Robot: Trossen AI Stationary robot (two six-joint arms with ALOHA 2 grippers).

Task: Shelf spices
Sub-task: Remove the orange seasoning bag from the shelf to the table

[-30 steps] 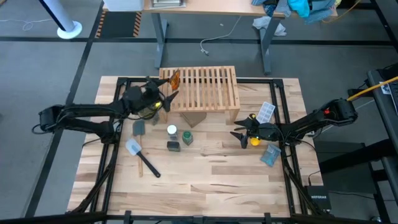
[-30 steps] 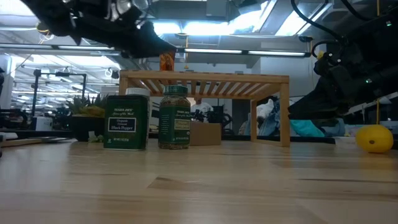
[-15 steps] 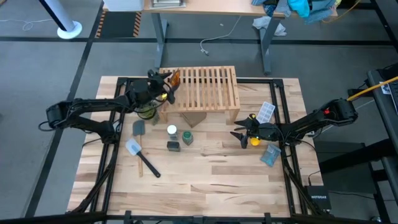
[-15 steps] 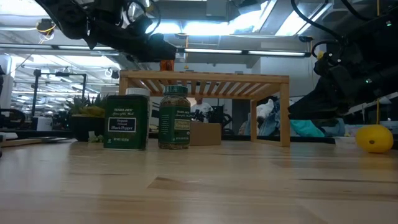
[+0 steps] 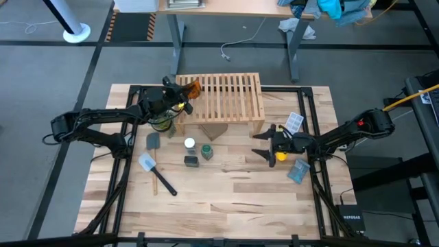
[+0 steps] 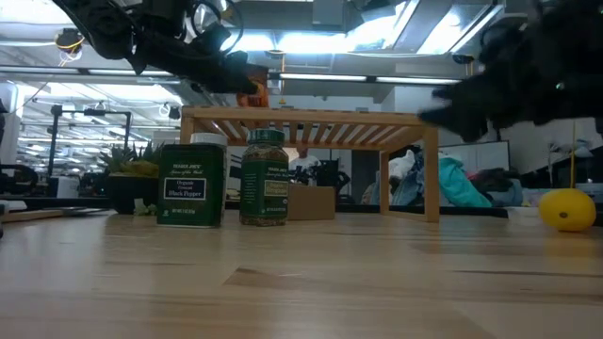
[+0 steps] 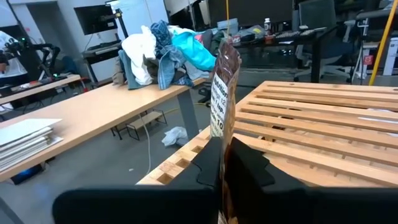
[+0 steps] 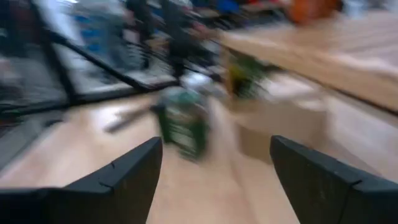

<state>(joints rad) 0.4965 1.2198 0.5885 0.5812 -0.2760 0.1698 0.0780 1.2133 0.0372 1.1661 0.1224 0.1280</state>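
While the amber-orange bag (image 5: 193, 88) sits at the upper left corner of the slatted shelf (image 5: 230, 96), above the frame's centre in the high view, the left gripper (image 5: 185, 97) is clamped on it (the left wrist view shows both dark fingers (image 7: 245, 163) pressed against the label). Below the shelf on the counter (image 5: 226, 195) stand the white-capped jar (image 5: 189, 144), the green-lidded jar (image 5: 206, 151) and the dark squarish tin (image 5: 191, 161), close together. At centre right, the right gripper (image 5: 261, 144) hovers with its fingers spread wide, gripping nothing, beside the yellow lemon (image 5: 280, 156).
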